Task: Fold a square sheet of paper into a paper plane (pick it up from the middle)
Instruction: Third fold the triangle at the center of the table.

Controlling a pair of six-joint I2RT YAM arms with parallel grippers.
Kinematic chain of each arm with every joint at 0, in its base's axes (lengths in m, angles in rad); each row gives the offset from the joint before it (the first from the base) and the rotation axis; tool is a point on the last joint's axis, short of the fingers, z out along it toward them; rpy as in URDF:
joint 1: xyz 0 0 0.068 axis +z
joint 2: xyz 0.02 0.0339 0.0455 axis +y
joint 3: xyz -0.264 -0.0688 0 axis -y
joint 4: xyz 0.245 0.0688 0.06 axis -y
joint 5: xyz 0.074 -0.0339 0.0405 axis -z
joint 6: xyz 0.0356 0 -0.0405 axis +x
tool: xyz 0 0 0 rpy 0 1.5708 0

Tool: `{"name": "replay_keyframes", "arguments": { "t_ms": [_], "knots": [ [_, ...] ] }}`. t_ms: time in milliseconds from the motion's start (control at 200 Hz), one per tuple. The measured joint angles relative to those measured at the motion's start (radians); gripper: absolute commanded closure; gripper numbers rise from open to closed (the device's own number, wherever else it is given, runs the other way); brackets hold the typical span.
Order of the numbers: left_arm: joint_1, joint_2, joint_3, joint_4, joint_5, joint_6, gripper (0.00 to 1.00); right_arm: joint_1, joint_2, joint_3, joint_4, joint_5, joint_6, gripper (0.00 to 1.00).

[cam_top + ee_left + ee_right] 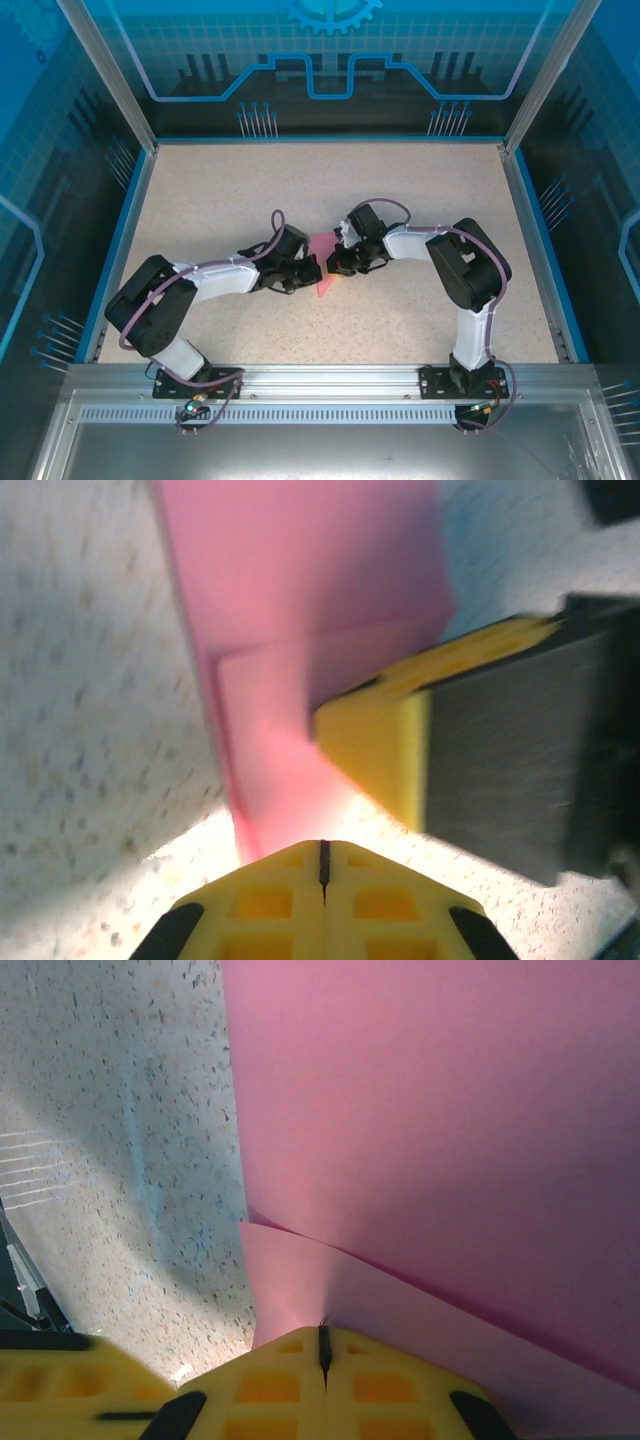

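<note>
Square sheet of paper (322,262), pink. Top view: mid surface (200,200), between L jaws and R jaws, partly hidden; no dart shape yet. L wrist: L jaws together, tips at sheet's edge; one fold made; R jaws touching folded layer. R wrist: R jaws together at fold's corner; pinch unclear. Est. early stage, most folds left.

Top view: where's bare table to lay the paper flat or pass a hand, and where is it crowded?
Free: the far half of the table, between the back wall and the pink paper; also the near strip between the left arm base and right arm base. Crowded: the centre, where the left gripper and right gripper meet at the paper.
</note>
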Motion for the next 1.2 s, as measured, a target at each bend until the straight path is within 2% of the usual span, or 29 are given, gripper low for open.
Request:
{"name": "replay_keyframes", "arguments": {
  "t_ms": [285,1200],
  "knots": [
    [-0.017,0.051,-0.017,0.079,0.031,-0.108,1.00,0.000,0.000,0.000,0.002,-0.011,0.001,1.00],
    [-0.034,0.071,-0.017,0.050,0.025,-0.129,1.00,0.028,-0.023,-0.044,0.003,-0.009,-0.009,1.00]
  ]
}}
